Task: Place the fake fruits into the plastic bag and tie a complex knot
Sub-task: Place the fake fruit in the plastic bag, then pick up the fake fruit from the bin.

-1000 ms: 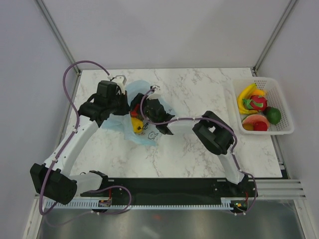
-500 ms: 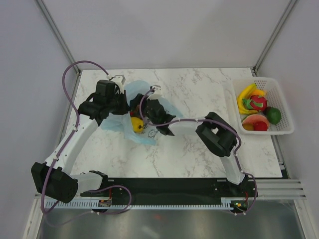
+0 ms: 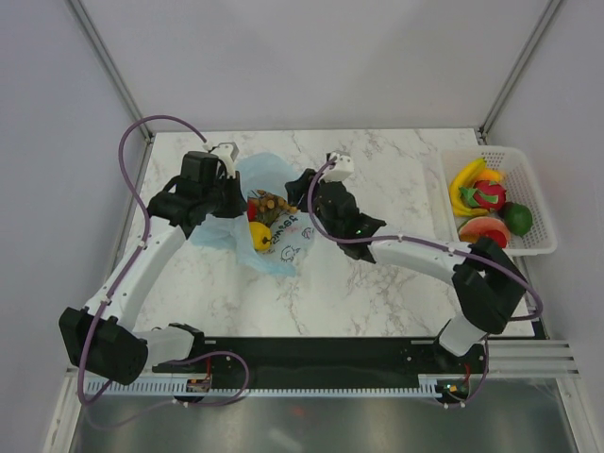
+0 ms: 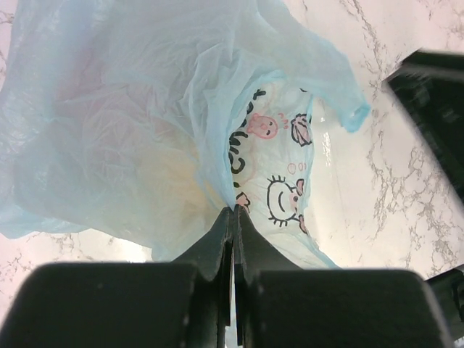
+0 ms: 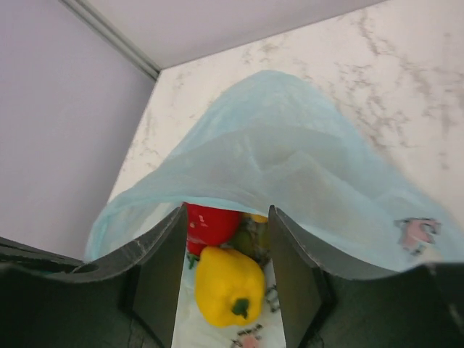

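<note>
The light-blue plastic bag (image 3: 272,253) (image 4: 145,130) lies left of the table's middle with its mouth held up. My left gripper (image 3: 234,193) (image 4: 233,212) is shut on the bag's edge. Inside the bag lie a yellow pepper (image 3: 260,236) (image 5: 228,286), a red fruit (image 3: 252,209) (image 5: 212,223) and a tan cluster (image 3: 275,201). My right gripper (image 3: 298,186) (image 5: 226,212) stands open just outside the bag's mouth, with nothing between its fingers. More fake fruits lie at the right: yellow bananas (image 3: 466,183), a pink-red dragon fruit (image 3: 489,195), an orange-red slice (image 3: 479,229) and a green ball (image 3: 516,218).
A white mesh basket (image 3: 535,189) holds those remaining fruits at the table's right edge. Grey walls and metal frame posts close in the marble table (image 3: 396,283) on three sides. My right arm's elbow (image 3: 486,283) sits near the front right.
My right gripper has drawn back out of the bag toward the right, and its jaws have narrowed. The tan cluster now shows inside the bag. The left gripper has kept its hold.
</note>
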You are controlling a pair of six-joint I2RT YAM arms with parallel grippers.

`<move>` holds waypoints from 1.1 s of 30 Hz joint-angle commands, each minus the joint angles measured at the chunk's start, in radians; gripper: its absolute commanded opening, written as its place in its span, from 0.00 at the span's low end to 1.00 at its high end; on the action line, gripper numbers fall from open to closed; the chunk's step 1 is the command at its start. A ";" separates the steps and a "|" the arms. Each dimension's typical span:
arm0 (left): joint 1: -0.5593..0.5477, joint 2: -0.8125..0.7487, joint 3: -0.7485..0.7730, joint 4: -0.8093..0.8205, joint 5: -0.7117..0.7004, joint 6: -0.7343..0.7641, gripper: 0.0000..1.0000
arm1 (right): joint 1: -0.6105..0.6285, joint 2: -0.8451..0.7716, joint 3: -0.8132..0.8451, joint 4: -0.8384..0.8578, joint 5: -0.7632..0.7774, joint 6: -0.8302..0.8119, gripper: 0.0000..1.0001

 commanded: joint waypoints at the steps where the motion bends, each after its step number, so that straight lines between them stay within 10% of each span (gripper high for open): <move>1: 0.007 0.003 0.005 0.028 0.043 0.012 0.02 | -0.099 -0.128 -0.006 -0.224 0.057 -0.022 0.56; 10: 0.007 0.024 0.010 0.032 0.079 0.013 0.02 | -0.509 -0.431 -0.029 -0.640 0.073 -0.052 0.51; 19: -0.009 0.029 0.001 0.049 0.114 0.013 0.02 | -1.025 -0.374 0.029 -0.851 0.039 -0.048 0.63; 24: -0.027 0.035 -0.002 0.052 0.117 0.015 0.02 | -1.104 -0.342 0.035 -0.887 0.215 -0.077 0.96; 33: -0.042 0.035 -0.010 0.055 0.114 0.018 0.02 | -1.220 -0.126 0.138 -0.921 0.090 -0.245 0.98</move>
